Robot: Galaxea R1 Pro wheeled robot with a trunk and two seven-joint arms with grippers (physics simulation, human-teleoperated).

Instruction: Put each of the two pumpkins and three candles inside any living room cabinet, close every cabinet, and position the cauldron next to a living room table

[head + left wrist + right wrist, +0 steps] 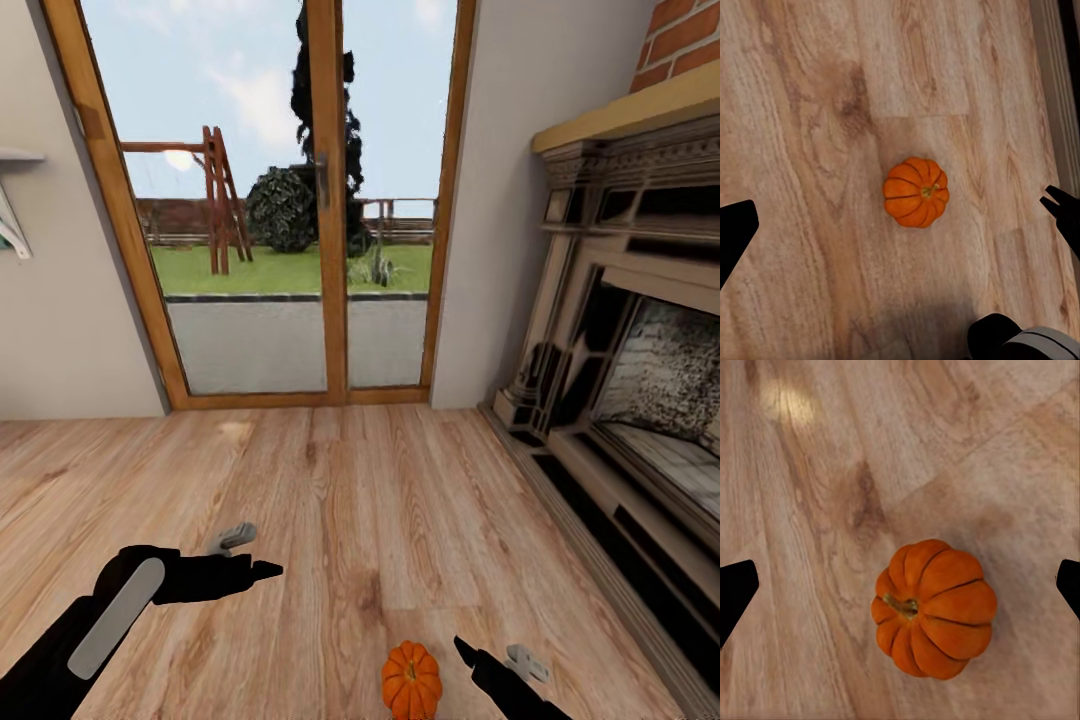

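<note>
Orange pumpkin (934,607) sits alone on the wood floor (350,480) by the fireplace (620,330), right gripper (900,589) spread wide above it, likely lining up a grab; left gripper (900,217) also open.

Left arm (95,625): black, with a grey panel, enters from the lower left, reaching forward and inward | left gripper (255,560): held low, fingers spread apart, nothing between them | right arm (515,690): enters at the lower right edge | right gripper (492,655): pointing forward and down, fingers wide apart, nothing held.
</note>
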